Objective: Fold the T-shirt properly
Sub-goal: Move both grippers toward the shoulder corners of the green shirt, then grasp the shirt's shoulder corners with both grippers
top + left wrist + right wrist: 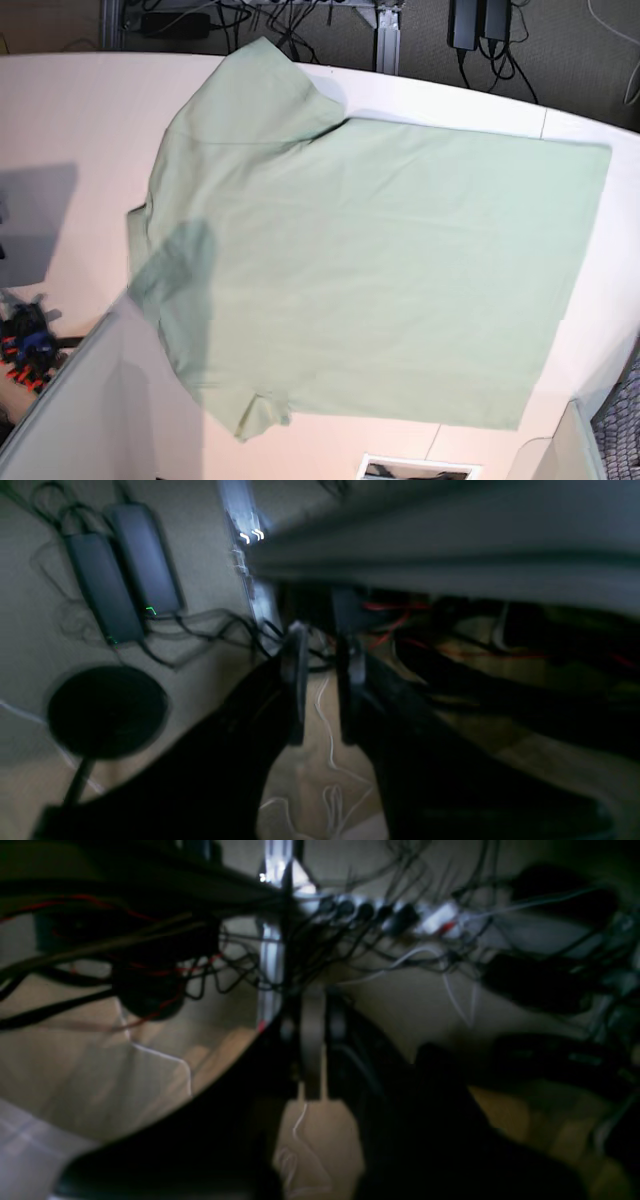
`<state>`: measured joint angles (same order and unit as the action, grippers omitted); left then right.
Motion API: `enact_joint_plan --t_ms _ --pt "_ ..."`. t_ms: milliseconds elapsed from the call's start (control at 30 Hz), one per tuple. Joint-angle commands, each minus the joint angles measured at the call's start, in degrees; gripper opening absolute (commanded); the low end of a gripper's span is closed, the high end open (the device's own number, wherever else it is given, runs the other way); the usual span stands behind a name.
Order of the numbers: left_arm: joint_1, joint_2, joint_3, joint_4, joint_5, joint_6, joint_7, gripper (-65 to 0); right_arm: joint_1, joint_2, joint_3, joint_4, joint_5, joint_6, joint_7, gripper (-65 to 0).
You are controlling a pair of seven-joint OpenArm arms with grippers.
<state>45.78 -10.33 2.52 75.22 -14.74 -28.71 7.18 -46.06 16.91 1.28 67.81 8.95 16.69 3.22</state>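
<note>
Left wrist view: left gripper [322, 680] fingers stood slightly parted, pinching nothing, above floor cables [210, 630]. Right gripper [312, 1040] fingers sat slightly apart, empty too. The T-shirt [370, 270] lay flat, spread across the desk [70, 110], hem towards its right edge.

Plain pale mint-green T-shirt [380, 270] on a white table [70, 110].

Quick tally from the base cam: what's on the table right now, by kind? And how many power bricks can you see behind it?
T-shirt, mint green, spread flat on the table: 1
Power bricks, dark, on the floor behind the table: 2
Grippers over the table: 0
Total: 3
</note>
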Motion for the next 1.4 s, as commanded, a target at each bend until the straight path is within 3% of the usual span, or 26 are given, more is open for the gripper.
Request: enact_joint_plan --t_ms 0,167,233,300,367,433,500,567,633,867,933,1067,1233,1367 --pt "2.4 -0.3 -1.0 4.2 -0.9 -2.1 -0.4 -53.8 -3.0 1.2 0.4 4.0 0.5 0.7 1.0 -63.5" --pt "7.5 -2.4 -6.1 19.3 -3.4 -11.0 -0.5 -53.8 -11.6 2.4 4.9 22.8 2.3 0.7 -0.7 -63.5" --pt "8.4 -3.4 -7.8 23.9 -5.0 -11.3 -0.4 -53.8 -13.4 2.3 7.5 29.8 6.9 0.7 -3.1 -62.4" --pt "9.2 -4.2 -9.6 27.8 -6.5 -11.3 0.2 -53.7 -14.0 2.0 10.1 36.0 11.3 0.7 -6.6 -55.2" --pt "10.0 -4.7 -11.5 30.8 -8.8 -11.3 1.6 -51.4 -13.8 1.7 12.7 41.2 15.5 0.6 -9.5 -41.6" --pt "10.6 -5.1 -13.7 33.0 -11.4 -11.3 3.0 -45.3 -12.9 1.0 15.4 45.2 18.5 0.2 -11.0 -28.9" --pt "10.8 -5.3 -16.3 34.4 -14.6 -11.3 4.3 -37.0 -10.8 -0.3 18.0 47.5 19.9 -1.5 -12.8 -22.9" --pt "10.7 -6.1 -18.8 34.9 -17.7 -11.3 5.5 -32.3 -7.0 -1.9 19.9 48.1 20.9 -3.8 -16.4 -22.4" --pt "10.7 -7.1 -20.9 35.5 -20.6 -11.3 6.4 -31.9 -3.2 -3.9 21.2 47.6 21.0 -5.2 -19.8 -22.4" --pt "8.2 -11.2 -26.2 37.3 -23.1 -11.3 7.8 -31.8 6.6 -8.1 21.5 39.5 21.5 -5.6 -23.2 -22.3" --pt "5.8 -12.4 -26.7 37.1 -23.1 -8.6 9.7 -30.1 8.5 -8.9 21.5 36.1 21.8 -5.6 -24.1 -22.4" --pt "1.1 -14.3 -27.7 35.4 -21.4 -2.2 11.1 -18.8 10.5 -9.5 21.5 31.6 21.9 -5.5 -24.3 -22.3" --pt "-5.7 -15.5 -28.0 30.9 -20.0 2.6 12.7 -18.8 10.4 -9.5 21.5 31.1 21.9 -5.5 -24.6 -22.4" --pt "-12.2 -15.9 -28.0 23.2 -20.6 2.6 13.2 -18.8 10.5 -9.5 21.5 31.1 21.7 -5.5 -24.8 -22.4"
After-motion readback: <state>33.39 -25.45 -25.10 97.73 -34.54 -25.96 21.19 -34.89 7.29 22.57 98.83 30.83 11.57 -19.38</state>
